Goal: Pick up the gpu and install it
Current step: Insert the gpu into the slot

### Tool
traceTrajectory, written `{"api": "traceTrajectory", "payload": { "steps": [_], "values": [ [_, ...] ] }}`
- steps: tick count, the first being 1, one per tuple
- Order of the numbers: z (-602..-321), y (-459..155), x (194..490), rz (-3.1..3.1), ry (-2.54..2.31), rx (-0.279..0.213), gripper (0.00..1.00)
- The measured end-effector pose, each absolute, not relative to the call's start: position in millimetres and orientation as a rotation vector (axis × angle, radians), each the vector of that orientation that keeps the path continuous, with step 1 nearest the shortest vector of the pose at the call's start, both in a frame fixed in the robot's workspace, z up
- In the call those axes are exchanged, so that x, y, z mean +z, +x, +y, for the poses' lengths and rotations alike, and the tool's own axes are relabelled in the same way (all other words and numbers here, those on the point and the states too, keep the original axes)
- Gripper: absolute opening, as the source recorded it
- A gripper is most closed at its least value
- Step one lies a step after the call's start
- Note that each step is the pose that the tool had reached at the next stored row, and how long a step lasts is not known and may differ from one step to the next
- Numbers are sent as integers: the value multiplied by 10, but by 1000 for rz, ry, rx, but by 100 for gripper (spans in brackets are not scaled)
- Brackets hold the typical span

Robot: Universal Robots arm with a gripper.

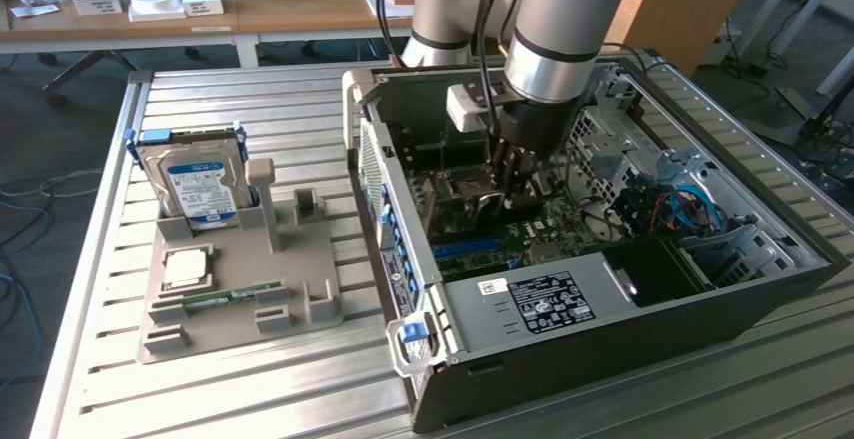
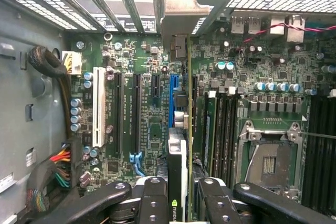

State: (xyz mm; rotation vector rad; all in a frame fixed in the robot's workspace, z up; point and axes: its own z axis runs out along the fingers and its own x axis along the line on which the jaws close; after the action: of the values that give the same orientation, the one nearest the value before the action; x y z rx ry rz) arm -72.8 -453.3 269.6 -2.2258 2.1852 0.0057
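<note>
Tool (image 2: 184, 203) is down inside the PC case (image 1: 400, 179), pinching the gpu (image 2: 177, 166): one dark finger (image 2: 152, 203) on each flat side, card clamped between them.

The gpu is on edge, lined up over the blue slot (image 2: 171, 95) on the motherboard (image 2: 147, 129). Can't tell whether its edge is in the slot or just above it. Its pale metal bracket (image 2: 178, 19) is at the far end, up against the case's rear slot openings.

Card looks thin edge-on, with a green board edge, a dark face and a small green logo on the edge near the tool.

Also in the case:
- CPU socket (image 2: 268, 163) and a row of dark memory slots (image 2: 220, 129) beside the card
- labelled power supply (image 1: 541, 304) at the near corner
- blue cables (image 1: 694, 209) by the drive cage on the exterior view's right

The case lies open-side-up on the slatted counter (image 1: 267, 109), toward the edge at the exterior view's right.

A grey parts tray (image 1: 227, 329) sits toward the opposite edge, well apart from the tool. It holds:
- blue-labelled hard drive (image 1: 198, 189), upright in its holder
- CPU (image 1: 184, 266), flat (square, pale lid)
- narrow green RAM stick (image 1: 220, 299), lying just in front of the CPU
</note>
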Motion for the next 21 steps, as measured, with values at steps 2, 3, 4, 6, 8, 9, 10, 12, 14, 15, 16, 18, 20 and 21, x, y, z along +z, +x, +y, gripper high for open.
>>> {"api": "traceTrajectory", "payload": {
  "steps": [2,3,4,6,8,9,10,12,14,15,16,18,20,21],
  "values": [
    [-4534,-739,2685,2185,-2226,6,27],
    [-4534,-744,2679,2185,-2226,6,27],
    [-4534,-749,2672,2185,-2226,6,27],
    [-4534,-759,2664,2185,-2226,5,27],
    [-4534,-769,2657,2185,-2226,6,27],
    [-4534,-774,2654,2185,-2226,6,27],
    [-4534,-778,2650,2185,-2226,6,27],
    [-4534,-778,2644,2185,-2226,6,27],
    [-4534,-779,2644,2185,-2226,6,27],
    [-4535,-780,2643,2185,-2226,6,27],
    [-4540,-780,2642,2185,-2226,6,27],
    [-4548,-780,2643,2185,-2226,6,27],
    [-4548,-780,2642,2186,-2226,6,27],
    [-4549,-781,2640,2185,-2226,6,27]
  ]
}}
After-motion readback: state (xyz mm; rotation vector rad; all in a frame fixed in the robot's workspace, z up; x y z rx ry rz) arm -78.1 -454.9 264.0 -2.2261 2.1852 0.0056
